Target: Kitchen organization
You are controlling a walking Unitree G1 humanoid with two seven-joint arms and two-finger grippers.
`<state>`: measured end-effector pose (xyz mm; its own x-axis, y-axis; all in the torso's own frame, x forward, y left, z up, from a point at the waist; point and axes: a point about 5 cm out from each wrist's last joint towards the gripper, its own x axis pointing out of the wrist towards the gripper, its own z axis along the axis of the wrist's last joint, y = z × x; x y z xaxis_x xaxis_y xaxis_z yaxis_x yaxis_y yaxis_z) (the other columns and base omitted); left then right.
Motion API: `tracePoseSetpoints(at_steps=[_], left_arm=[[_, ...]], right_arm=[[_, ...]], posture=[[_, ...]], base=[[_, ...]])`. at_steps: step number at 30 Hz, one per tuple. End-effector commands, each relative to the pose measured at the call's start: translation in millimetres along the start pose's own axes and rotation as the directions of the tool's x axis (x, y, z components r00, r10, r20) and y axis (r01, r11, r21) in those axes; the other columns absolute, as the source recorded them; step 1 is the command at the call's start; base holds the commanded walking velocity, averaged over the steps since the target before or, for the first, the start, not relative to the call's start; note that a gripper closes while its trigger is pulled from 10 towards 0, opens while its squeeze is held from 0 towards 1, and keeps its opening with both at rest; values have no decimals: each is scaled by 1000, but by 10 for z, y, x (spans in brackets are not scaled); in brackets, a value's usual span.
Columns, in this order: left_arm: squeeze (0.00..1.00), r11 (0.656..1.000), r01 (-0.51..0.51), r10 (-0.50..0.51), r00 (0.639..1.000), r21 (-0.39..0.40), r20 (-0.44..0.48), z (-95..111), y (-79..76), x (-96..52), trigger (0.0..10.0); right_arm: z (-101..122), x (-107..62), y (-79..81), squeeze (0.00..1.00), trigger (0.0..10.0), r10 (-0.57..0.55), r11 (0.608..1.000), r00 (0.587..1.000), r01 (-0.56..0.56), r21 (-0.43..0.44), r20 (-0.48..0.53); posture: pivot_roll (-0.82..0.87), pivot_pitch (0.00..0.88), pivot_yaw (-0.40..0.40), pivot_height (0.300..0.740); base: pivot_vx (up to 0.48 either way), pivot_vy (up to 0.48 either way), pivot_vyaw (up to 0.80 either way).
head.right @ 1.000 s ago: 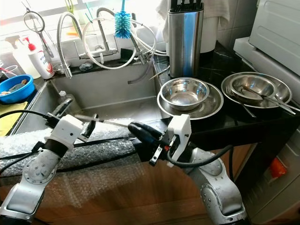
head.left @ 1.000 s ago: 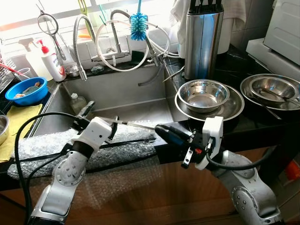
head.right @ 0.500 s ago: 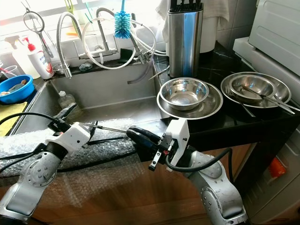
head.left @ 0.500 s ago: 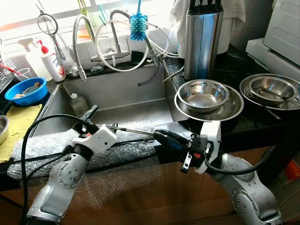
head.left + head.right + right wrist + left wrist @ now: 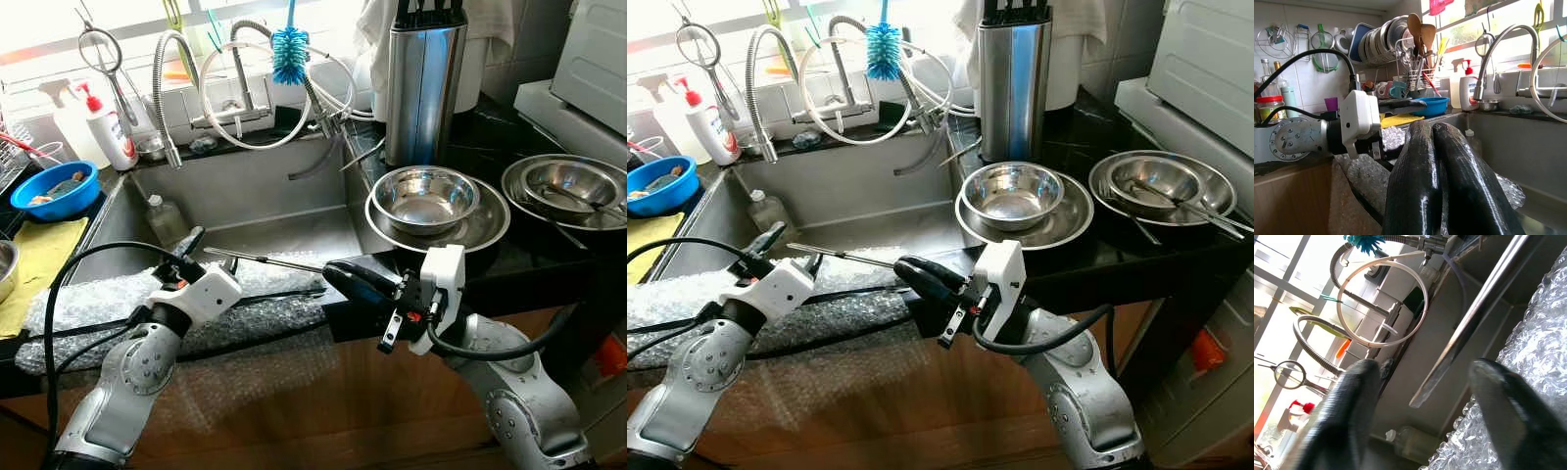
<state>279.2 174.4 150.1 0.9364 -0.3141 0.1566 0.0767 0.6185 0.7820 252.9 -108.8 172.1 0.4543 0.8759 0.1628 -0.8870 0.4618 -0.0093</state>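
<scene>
The right claw [image 5: 338, 275], its two black fingers pressed together, hovers over the front edge of the steel sink [image 5: 245, 191], apparently pinching one end of a long thin metal rod [image 5: 265, 259] between their tips; the contact itself cannot be made out. The rod reaches across above the sheet of clear bubble wrap [image 5: 98, 299] draped over the sink's front rim. In the left wrist view the rod's free tip [image 5: 1422, 394] lies in the open gap of the left claw [image 5: 186, 257], whose fingers [image 5: 1347, 401] stand apart on either side without touching it.

The step in hand looks like a handover of the rod between the two claws. To do it well, the left claw should close squarely on the rod a little in from the tip, and the right should let go only once that grip is firm, or the rod may drop into the sink.
</scene>
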Motion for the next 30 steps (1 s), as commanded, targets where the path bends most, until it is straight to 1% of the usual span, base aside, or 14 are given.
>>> tracePoseSetpoints(at_steps=[1,2,6,9,10,11,12,13,19,30], left_arm=[[0,1000,-11,11,1000,7,-10,-20,32,8,4157],[0,1000,-13,13,1000,1,-2,-3,32,13,9569],[0,1000,-30,30,999,-7,12,22,52,23,9569],[0,999,-40,40,999,-7,16,29,65,27,9294],[0,999,-49,49,999,-8,19,33,74,30,8549],[0,999,-49,49,999,-8,19,33,74,30,8549],[0,998,-60,60,998,-11,24,39,84,33,7059],[0,997,-70,70,997,-15,29,45,93,38,0],[0,997,-74,74,997,-21,34,61,93,46,0],[0,998,-50,50,998,-25,36,60,45,33,0]], right_arm=[[26,27,-2,0,10000,4,1000,1000,-4,-11,16],[22,28,-3,0,10000,3,1000,1000,-3,-10,15],[17,29,-4,0,10000,2,1000,1000,-2,-9,15],[16,30,-5,0,10000,2,1000,1000,-2,-9,15],[14,28,-6,0,10000,1,1000,1000,-1,-9,16],[14,28,-6,0,10000,1,1000,1000,-1,-9,16],[11,27,-5,0,10000,0,1000,1000,1,-7,17],[8,28,-3,0,10000,-1,1000,1000,1,-7,16],[9,34,3,0,10000,1,1000,1000,-1,-7,18],[16,41,-10,0,10000,-5,1000,1000,5,-19,18]], posture=[[-89,0,153,740],[-88,0,153,740],[-88,0,153,740],[-88,0,153,740],[-89,0,153,740],[-89,0,153,740],[-90,0,154,740],[-91,0,154,740],[-92,0,153,740],[-91,0,149,740]], base=[[0,0,0],[0,0,0],[0,0,0],[0,0,0],[0,0,0],[0,0,0],[0,0,0],[0,0,0],[0,0,0],[0,0,0]])
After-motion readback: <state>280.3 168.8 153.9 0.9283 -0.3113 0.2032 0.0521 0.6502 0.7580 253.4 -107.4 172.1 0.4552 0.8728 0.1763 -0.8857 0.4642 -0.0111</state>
